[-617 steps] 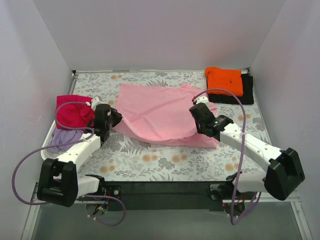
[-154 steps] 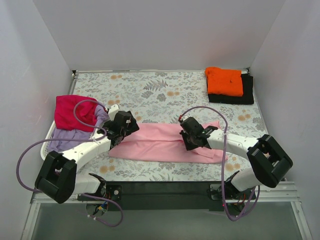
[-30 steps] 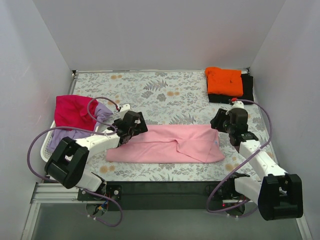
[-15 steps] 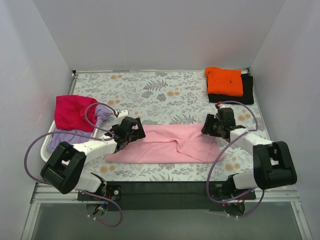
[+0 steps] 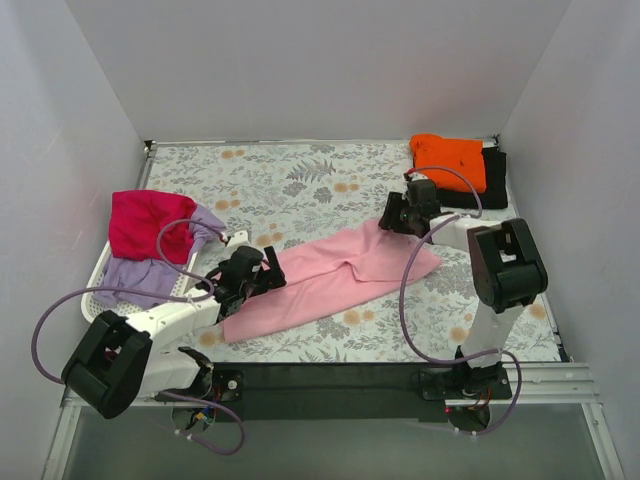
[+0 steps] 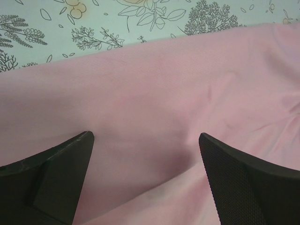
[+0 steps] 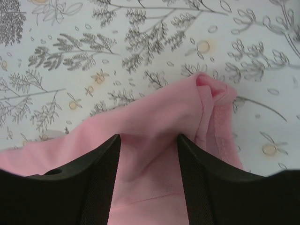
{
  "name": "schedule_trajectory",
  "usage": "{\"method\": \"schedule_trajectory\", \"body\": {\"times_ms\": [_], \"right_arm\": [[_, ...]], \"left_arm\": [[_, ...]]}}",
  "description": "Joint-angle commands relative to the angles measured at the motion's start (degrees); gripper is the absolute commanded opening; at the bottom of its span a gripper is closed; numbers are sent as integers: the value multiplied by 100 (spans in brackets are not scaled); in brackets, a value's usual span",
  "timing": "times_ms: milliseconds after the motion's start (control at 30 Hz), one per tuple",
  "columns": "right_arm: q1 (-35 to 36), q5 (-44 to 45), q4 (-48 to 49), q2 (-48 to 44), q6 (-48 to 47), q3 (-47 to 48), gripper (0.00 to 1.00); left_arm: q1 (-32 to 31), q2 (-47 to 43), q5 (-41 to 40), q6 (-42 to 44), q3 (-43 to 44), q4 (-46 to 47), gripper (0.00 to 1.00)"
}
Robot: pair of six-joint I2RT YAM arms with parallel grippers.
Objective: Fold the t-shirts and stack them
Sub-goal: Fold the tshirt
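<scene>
The light pink t-shirt [image 5: 330,278], folded into a long strip, lies slanted across the floral table from near left to far right. My left gripper [image 5: 262,279] hovers open over its near-left part. In the left wrist view, pink cloth [image 6: 154,93] fills the space under the left gripper [image 6: 145,137]. My right gripper [image 5: 393,214] is at the strip's far-right end. In the right wrist view the right gripper [image 7: 148,138] stands partly open, pressed into the pink cloth [image 7: 154,117], with a ridge of cloth between its fingers. A bunched hem [image 7: 213,89] lies just ahead.
An orange t-shirt [image 5: 448,160] is folded on top of a black one [image 5: 494,182] at the far right corner. A white basket [image 5: 97,300] at the left edge holds a magenta-red shirt [image 5: 142,222] and a lavender one [image 5: 135,276]. White walls close in three sides.
The right gripper has moved inward and away from me, and the pink strip's right end went with it. The strip has turned from level to slanted. The left gripper shifted slightly nearer.
</scene>
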Motion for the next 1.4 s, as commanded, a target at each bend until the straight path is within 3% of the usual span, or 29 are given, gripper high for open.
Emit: {"method": "schedule_trajectory", "body": {"times_ms": [0, 167, 367, 500, 667, 800, 933, 1000, 1133, 1367], "right_arm": [[102, 149, -594, 650, -63, 700, 47], [102, 413, -1167, 1703, -415, 2572, 48], [128, -15, -1685, 2951, -784, 4688, 48], [181, -324, -1853, 3411, -925, 5508, 48], [225, -562, -1870, 3333, -1039, 5888, 49], [269, -554, -1853, 2648, -1197, 5643, 49], [304, -527, -1695, 1629, -1311, 4547, 50], [313, -352, -1660, 1040, -1321, 4045, 50], [322, -62, -1563, 161, -1356, 2814, 50], [330, 544, -1440, -87, -1391, 1652, 50]], "left_arm": [[-56, -146, 566, -194, -262, -293, 87], [-82, -436, 935, -308, -525, -249, 87], [-152, -569, 2086, -212, -886, 242, 84], [-275, -586, 2491, -229, -948, 489, 83], [-486, -937, 2562, -186, -852, 438, 83], [-495, -1630, 2062, -54, -562, 86, 83], [-504, -1904, 1595, 95, -263, -20, 84], [-504, -1826, 1412, 183, -149, 59, 84], [-522, -1273, 1847, 298, -61, 191, 84], [-574, -674, 2157, 386, -122, 244, 84]]}}
